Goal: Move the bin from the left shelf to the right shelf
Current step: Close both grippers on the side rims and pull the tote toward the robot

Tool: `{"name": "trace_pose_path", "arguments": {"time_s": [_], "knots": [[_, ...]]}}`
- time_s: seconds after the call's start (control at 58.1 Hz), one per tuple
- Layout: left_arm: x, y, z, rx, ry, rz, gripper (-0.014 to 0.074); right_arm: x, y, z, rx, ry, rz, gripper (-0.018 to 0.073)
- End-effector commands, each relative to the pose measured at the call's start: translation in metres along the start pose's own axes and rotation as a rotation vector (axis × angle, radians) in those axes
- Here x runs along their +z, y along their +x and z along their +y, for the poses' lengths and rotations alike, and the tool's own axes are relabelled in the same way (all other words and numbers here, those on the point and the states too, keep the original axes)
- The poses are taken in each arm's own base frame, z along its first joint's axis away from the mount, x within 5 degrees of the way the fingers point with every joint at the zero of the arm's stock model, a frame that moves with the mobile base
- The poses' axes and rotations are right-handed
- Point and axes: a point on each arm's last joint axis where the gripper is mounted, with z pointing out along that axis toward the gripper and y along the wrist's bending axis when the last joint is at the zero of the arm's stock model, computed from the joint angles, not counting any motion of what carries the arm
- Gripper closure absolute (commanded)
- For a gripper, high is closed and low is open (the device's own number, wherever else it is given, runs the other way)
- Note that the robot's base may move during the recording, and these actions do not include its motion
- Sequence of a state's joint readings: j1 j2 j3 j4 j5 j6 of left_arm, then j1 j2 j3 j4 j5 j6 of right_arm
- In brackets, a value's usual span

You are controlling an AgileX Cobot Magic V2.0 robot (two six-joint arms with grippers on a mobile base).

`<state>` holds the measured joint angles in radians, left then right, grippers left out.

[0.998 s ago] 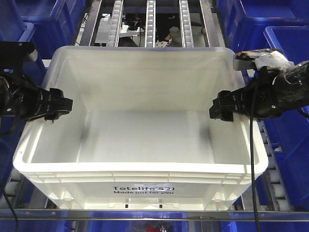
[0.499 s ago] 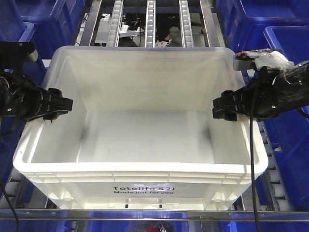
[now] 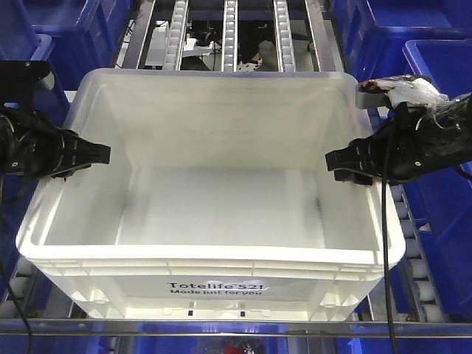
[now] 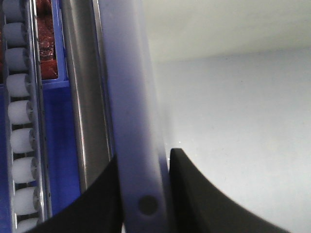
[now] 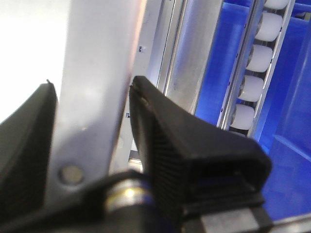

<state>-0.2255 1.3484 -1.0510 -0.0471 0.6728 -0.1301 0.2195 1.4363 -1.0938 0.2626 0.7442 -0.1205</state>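
Since a second ago: the bin has shifted a touch to the left, its near rim sits slightly higher in the front view, and both grippers have closed on its side walls.

Front view
- Bin: white, translucent, open-topped, mid-frame, black print "Totelife 521 Made just for you" on its near wall. Whether it rests on the rollers under it I cannot tell.
- Left gripper: black, on the bin's left wall about halfway along, one finger inside and one outside.
- Right gripper: black, on the bin's right wall, opposite the left one.
- Dark blue bins: to either side of the white bin and beyond its far corners.
- Roller tracks: beyond the bin's far rim.

Left wrist view
- Two black fingers pinch the bin's wall between them, both touching it.
- Metal rail just outside the bin wall; a row of white rollers beyond it.

Right wrist view
- Two black fingers closed on the bin's wall, one on each face, pressed against it.
- White rollers and blue plastic outside the bin wall.
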Motion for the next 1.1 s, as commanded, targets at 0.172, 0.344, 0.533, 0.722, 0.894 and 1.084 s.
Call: {"name": "trace_pose_path", "arguments": {"time_s": [0.172, 0.344, 0.533, 0.722, 0.894, 1.084], "knots": [[-0.017, -0.018, -0.005, 0.018, 0.032, -0.165, 0.0604, -0.019, -0.015, 0.004, -0.015, -0.004, -0.124, 0.0567], [-0.017, -0.019, -0.005, 0.018, 0.033, -0.17, 0.0604, -0.022, -0.017, 0.004, -0.019, -0.002, -0.152, 0.0565], [-0.019, -0.019, -0.005, 0.018, 0.034, -0.182, 0.0604, -0.031, -0.019, 0.006, -0.026, -0.002, -0.203, 0.0564], [-0.036, -0.023, -0.006, 0.019, 0.047, -0.267, 0.0604, -0.044, -0.02, 0.008, -0.034, -0.003, -0.254, 0.0564], [-0.057, -0.023, -0.007, 0.021, 0.057, -0.328, 0.0604, -0.059, -0.019, 0.01, -0.041, -0.006, -0.301, 0.0564], [-0.077, -0.021, -0.007, 0.023, 0.065, -0.376, 0.0604, -0.072, -0.017, 0.013, -0.046, -0.01, -0.332, 0.0564]]}}
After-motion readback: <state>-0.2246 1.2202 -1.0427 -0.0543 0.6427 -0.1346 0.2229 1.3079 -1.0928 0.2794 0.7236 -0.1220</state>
